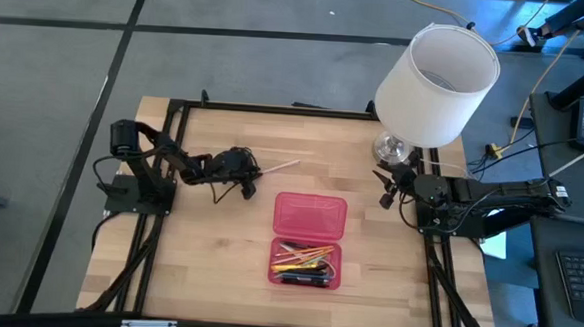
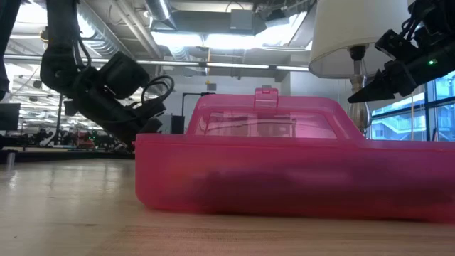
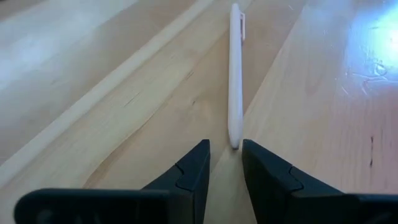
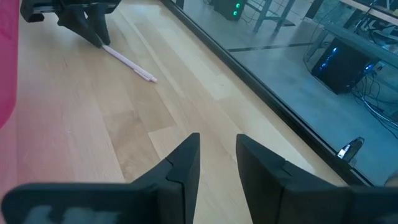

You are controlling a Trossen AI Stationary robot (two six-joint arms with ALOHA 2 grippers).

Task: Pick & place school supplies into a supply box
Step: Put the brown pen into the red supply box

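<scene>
A pale pen (image 1: 280, 167) lies flat on the wooden table, left of centre toward the far side. My left gripper (image 3: 225, 152) is open and slants down at the pen's near end (image 3: 235, 140). That end sits in the gap between the fingertips, and no finger visibly touches it. The pink supply box (image 1: 308, 239) lies open at the table's middle. Its lid (image 1: 309, 215) is open and tilted up, and several pencils and pens (image 1: 303, 262) lie in its tray. My right gripper (image 4: 217, 146) hangs open above the table's right side, holding nothing.
A lamp with a white shade (image 1: 436, 86) and a glass base (image 1: 393, 147) stands at the far right corner, close to my right gripper (image 1: 383, 183). A black frame (image 1: 275, 109) runs along the table's edges. Bare wood lies between the pen and the box.
</scene>
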